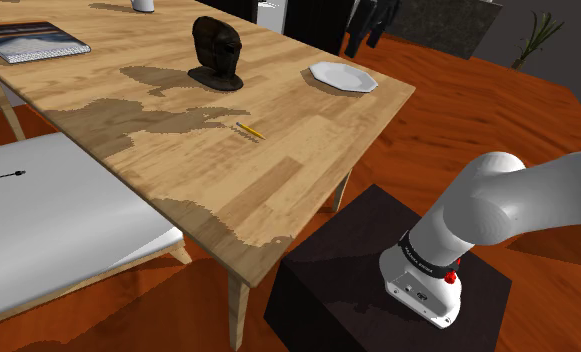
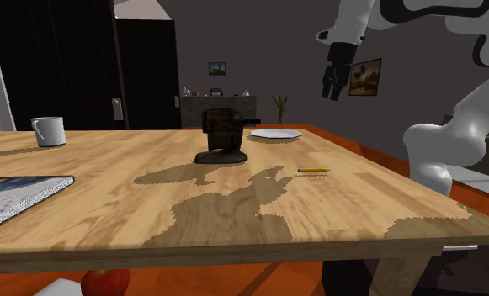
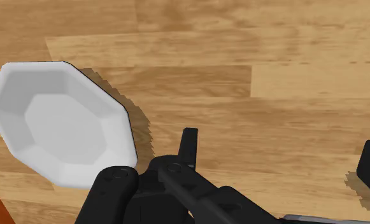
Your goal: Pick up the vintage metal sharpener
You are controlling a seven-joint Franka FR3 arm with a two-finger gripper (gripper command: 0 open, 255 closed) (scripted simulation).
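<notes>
My gripper (image 2: 331, 82) hangs high over the table (image 2: 234, 206), fingers wide apart, holding nothing. A white plate (image 3: 62, 124) lies beneath it. The dark metal sharpener (image 2: 221, 134) stands upright, far below and well apart.

The dark metal sharpener (image 1: 216, 52) stands on the light wooden table (image 1: 278, 180), well in from its edges. In the shoulder view, the white octagonal plate (image 1: 343, 77) lies to the sharpener's right near the table edge. The yellow pencil (image 1: 249, 130) lies in front of the sharpener, apart from it. The grey spiral notebook (image 1: 33, 40) lies at the far left. In the second exterior view, the white mug (image 2: 49, 131) stands left of the sharpener. The black two-finger gripper (image 2: 335, 80) hangs above the table, right of the plate. The red apple (image 2: 105, 283) lies below the table.
</notes>
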